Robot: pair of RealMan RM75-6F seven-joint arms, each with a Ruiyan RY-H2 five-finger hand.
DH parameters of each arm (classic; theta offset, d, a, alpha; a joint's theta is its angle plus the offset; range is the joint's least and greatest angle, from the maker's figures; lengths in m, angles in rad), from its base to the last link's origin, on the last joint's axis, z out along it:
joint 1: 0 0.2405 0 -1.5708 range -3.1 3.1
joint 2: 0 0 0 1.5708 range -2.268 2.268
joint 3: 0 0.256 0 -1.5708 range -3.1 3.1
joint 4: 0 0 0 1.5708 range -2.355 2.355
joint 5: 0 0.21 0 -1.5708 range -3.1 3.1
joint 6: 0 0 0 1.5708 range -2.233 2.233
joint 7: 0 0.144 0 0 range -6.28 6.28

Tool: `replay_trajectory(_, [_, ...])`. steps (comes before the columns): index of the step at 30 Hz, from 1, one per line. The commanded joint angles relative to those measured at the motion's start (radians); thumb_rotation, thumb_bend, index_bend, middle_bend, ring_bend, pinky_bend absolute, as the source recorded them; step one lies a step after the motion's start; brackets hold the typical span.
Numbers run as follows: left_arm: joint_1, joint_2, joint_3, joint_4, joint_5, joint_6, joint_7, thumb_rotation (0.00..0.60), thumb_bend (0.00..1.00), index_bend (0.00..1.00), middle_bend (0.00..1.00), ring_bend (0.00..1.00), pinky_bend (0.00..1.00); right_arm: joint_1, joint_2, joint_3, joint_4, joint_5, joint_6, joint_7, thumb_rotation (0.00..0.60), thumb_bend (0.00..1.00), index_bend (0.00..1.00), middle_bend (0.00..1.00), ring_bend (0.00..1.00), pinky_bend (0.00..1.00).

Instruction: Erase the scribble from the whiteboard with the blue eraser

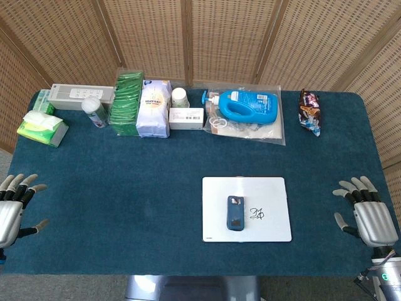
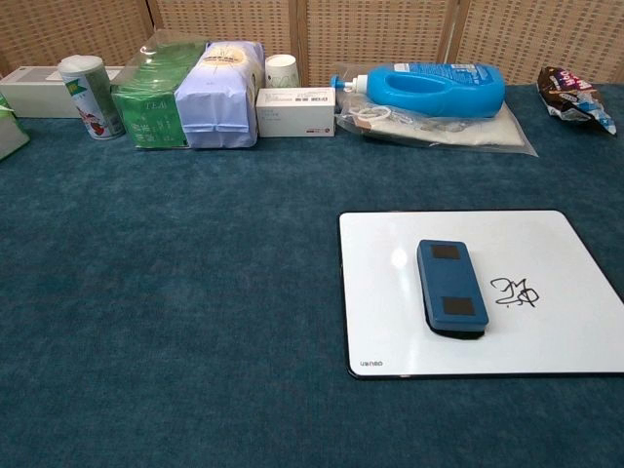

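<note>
A flat white rectangular whiteboard [image 1: 247,209] lies on the dark teal carpeted tabletop [image 1: 125,175], toward the near right. A blue oblong eraser [image 1: 235,213] rests on the board's middle, just left of a small black scribble [image 1: 257,214]. The robot's left hand [image 1: 11,210] and right hand [image 1: 366,213] sit at the tabletop's outer edges, fingers spread apart, holding nothing, both well apart from the board.
</note>
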Motion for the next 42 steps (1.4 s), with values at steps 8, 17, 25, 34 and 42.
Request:
replay_trajectory(8, [-0.015,0.01,-0.005,-0.028,0.0,-0.018,-0.008,0.6,0.17,0.26,0.15,0.09,0.0,0.136,0.022,0.003,0.037,-0.083,-0.142,0.154,0.6,0.34,0.32,0.24,0.14,0.16])
replay_trajectory(17, [-0.032,0.022,-0.012,-0.074,-0.03,-0.052,0.04,0.6,0.17,0.26,0.15,0.1,0.0,0.266,-0.009,-0.02,0.091,-0.179,-0.259,0.24,0.6,0.27,0.32,0.24,0.14,0.16])
replay_trajectory(25, [-0.043,0.062,-0.022,-0.147,-0.023,-0.051,0.039,0.6,0.17,0.26,0.15,0.1,0.0,0.398,-0.083,-0.059,0.181,-0.291,-0.351,0.248,0.6,0.19,0.33,0.24,0.14,0.16])
replay_trajectory(34, [-0.044,0.081,-0.015,-0.176,-0.039,-0.067,0.042,0.6,0.17,0.26,0.14,0.1,0.0,0.466,-0.119,-0.091,0.227,-0.331,-0.379,0.252,0.6,0.14,0.33,0.22,0.09,0.16])
replay_trajectory(42, [-0.043,0.081,-0.012,-0.169,-0.052,-0.073,0.03,0.6,0.17,0.25,0.14,0.1,0.0,0.566,-0.12,-0.097,0.175,-0.32,-0.482,0.231,0.6,0.21,0.3,0.15,0.01,0.11])
